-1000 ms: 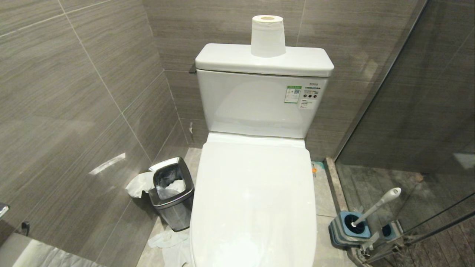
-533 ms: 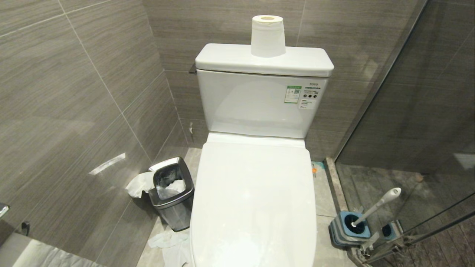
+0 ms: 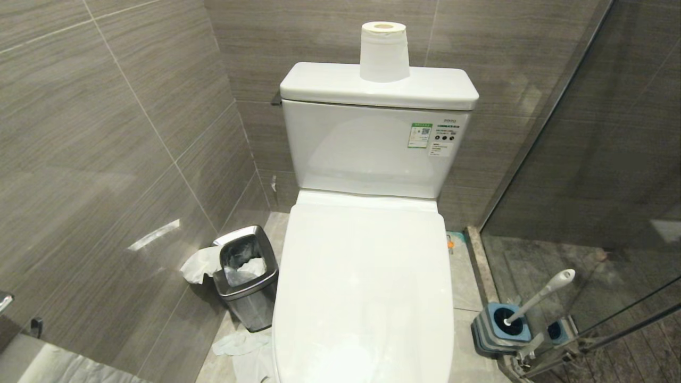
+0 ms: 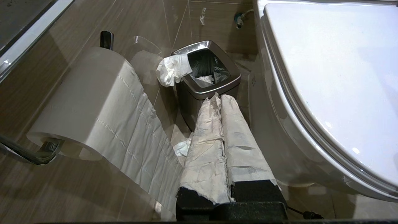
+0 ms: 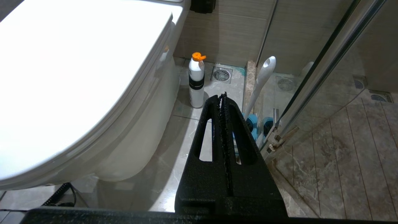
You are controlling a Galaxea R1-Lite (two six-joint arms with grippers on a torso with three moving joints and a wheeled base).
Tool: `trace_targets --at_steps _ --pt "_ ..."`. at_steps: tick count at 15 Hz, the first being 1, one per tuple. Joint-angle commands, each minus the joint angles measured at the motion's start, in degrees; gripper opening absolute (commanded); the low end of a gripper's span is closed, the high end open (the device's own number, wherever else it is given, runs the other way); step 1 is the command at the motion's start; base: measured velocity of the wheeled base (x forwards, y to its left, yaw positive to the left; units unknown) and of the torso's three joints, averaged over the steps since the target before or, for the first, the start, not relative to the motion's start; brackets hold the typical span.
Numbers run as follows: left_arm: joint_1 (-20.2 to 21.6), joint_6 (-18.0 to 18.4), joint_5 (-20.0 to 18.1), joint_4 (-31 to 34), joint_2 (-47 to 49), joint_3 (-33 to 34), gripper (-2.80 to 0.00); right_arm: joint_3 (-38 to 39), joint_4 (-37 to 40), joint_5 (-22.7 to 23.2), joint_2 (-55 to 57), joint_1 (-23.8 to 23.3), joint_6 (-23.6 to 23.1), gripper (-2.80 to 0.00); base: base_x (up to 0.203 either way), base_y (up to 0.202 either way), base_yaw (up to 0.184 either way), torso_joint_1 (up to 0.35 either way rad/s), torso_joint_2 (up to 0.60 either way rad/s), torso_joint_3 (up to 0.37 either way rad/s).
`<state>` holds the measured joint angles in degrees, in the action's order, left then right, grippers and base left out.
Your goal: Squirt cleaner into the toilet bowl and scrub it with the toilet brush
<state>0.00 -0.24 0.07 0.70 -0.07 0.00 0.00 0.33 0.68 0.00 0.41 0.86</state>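
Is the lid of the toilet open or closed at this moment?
Closed. The white lid lies flat over the whole toilet bowl, so nothing of the inside shows in any view. The toilet brush stands in its holder.

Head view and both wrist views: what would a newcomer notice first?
The white toilet fills the middle, its lid down, with a paper roll standing on the tank. The toilet brush leans in its blue holder on the floor to the right, by the glass door; a steel waste bin stuffed with paper stands left. Oddly, the left gripper is wrapped in tissue, jaws shut.
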Motion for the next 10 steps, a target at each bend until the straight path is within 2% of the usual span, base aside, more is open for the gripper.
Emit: trace_targets --at_steps 1,10 --pt "0.0 0.0 0.0 0.0 0.1 0.1 -2.80 0.0 0.0 0.0 0.0 0.0 0.0 -2.80 0.000 0.000 0.000 0.000 0.00 0.000" --pt "0.0 0.0 0.0 0.0 0.1 0.1 -2.80 0.0 0.0 0.0 0.0 0.0 0.0 -2.80 0.000 0.000 0.000 0.000 0.00 0.000"
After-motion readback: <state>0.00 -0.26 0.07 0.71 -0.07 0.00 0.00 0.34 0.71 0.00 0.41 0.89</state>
